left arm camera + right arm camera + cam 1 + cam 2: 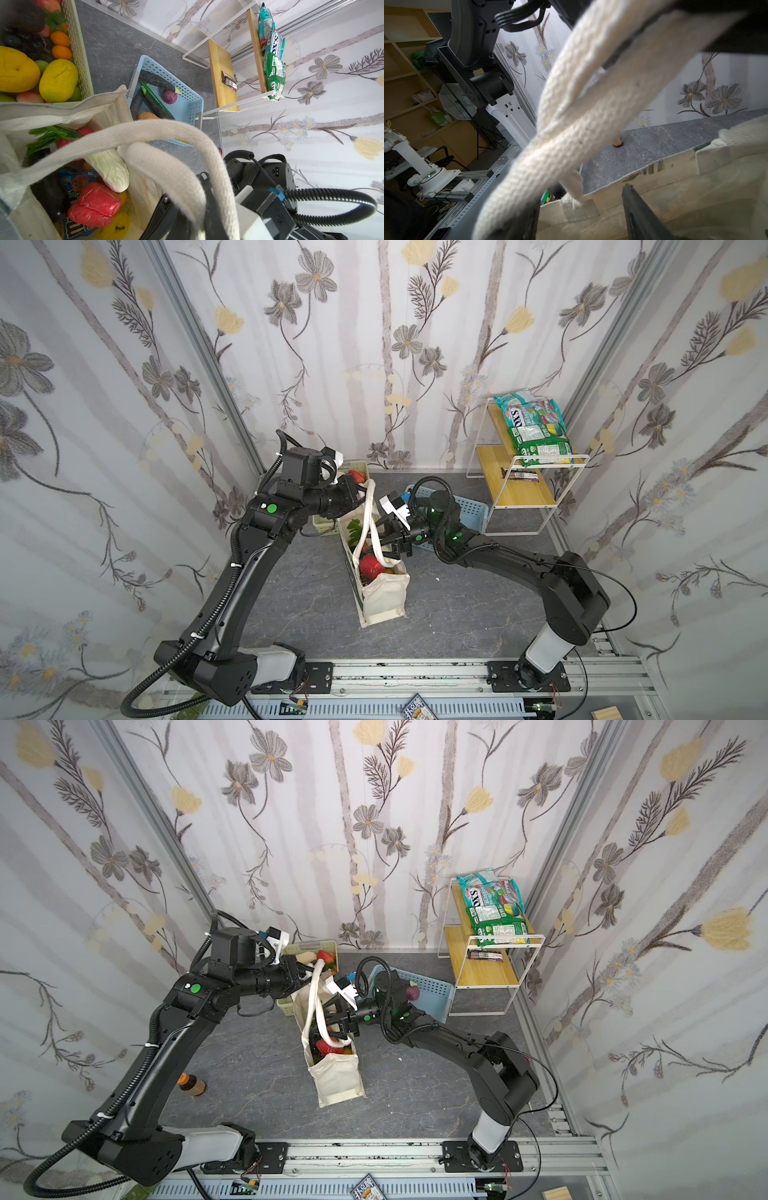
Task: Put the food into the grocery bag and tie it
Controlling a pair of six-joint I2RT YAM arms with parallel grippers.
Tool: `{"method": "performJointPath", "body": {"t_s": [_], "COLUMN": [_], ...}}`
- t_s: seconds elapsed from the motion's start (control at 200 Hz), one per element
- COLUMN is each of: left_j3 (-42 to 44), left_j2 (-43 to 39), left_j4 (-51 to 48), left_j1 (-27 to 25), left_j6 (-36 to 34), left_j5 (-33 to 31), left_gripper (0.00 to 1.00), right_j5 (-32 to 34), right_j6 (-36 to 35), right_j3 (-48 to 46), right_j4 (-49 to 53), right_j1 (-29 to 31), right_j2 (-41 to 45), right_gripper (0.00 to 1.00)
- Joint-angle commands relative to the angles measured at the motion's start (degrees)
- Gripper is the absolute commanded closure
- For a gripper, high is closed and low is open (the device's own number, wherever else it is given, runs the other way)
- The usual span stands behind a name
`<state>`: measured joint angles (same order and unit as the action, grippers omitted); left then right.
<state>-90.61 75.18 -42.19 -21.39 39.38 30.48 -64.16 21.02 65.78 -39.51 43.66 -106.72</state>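
Floral wallpaper [374, 323] in grey and pale yellow lines the cell on three sides, above a grey, veined, stone-look tabletop [457, 614]. At the centre of both top views the grocery bag [384, 599] stands upright on it, a boxy tote of coarse cream canvas with its mouth open. Inside it, the left wrist view shows a glossy red pepper [94, 205], a pale green ridged vegetable [108, 166], a yellow fruit [114, 228] and a blue printed packet [75, 182].

The bag's two strap handles [366, 526], thick woven cream webbing, rise as loops up the frame and cross each other. The left gripper [362, 494] is closed on them at their top end. It sits just in front of a pale green perforated basket [360, 467] heaped with smooth yellow, orange and red fruit.

The right gripper [387, 540] sits at the bag's right rim with its black fingers [637, 216] spread apart. The straps run across one finger, unclamped. To its right in the frame lies a blue slotted basket [471, 512] holding dark cucumbers and a purple ball.

At the upper right, a white wire shelf [523, 491] with wooden boards carries crinkled snack packets [536, 427]. A small amber bottle [192, 1085] stands at the left of a top view.
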Motion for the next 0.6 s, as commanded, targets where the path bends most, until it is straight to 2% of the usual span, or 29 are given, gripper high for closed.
{"method": "performJointPath", "body": {"t_s": [0.0,0.14,0.225,0.27,0.34,0.395,0.515,0.594], "left_j3": [0.3,0.6,0.6,0.5,0.4,0.3,0.2,0.2], "left_j2": [-0.1,-1.1,-1.5,-1.7,-2.2,-2.1,-2.2,-2.8], "left_j4": [1.8,1.8,1.8,1.7,1.3,0.3,-0.9,-0.9], "left_j1": [-0.4,-0.6,-0.7,-0.8,-0.7,-0.6,-0.6,-0.2], "left_j6": [1.7,2.1,2.3,2.2,1.8,1.0,-0.1,-0.6], "left_j5": [-0.3,-1.2,-1.4,-1.7,-2.4,-2.5,-2.8,-3.0], "left_gripper": [0.94,0.94,0.94,0.94,0.94,0.94,0.94,0.94], "right_j5": [-0.2,1.8,2.6,2.7,3.6,4.5,5.6,9.4], "right_j6": [3.4,5.8,6.7,6.9,7.9,10.4,17.1,17.7], "right_j3": [0.9,3.1,5.0,5.8,5.9,4.7,1.4,0.7], "right_j4": [-8.1,-10.4,-10.5,-10.3,-10.4,-12.4,-17.4,-11.8], "right_j1": [0.6,1.1,1.1,1.0,0.8,0.3,-0.2,-0.8], "right_j2": [-1.5,-4.1,-5.5,-6.0,-6.3,-6.1,-4.3,-2.6], "right_gripper": [0.36,0.36,0.40,0.47,0.69,0.79,0.93,1.00]}}
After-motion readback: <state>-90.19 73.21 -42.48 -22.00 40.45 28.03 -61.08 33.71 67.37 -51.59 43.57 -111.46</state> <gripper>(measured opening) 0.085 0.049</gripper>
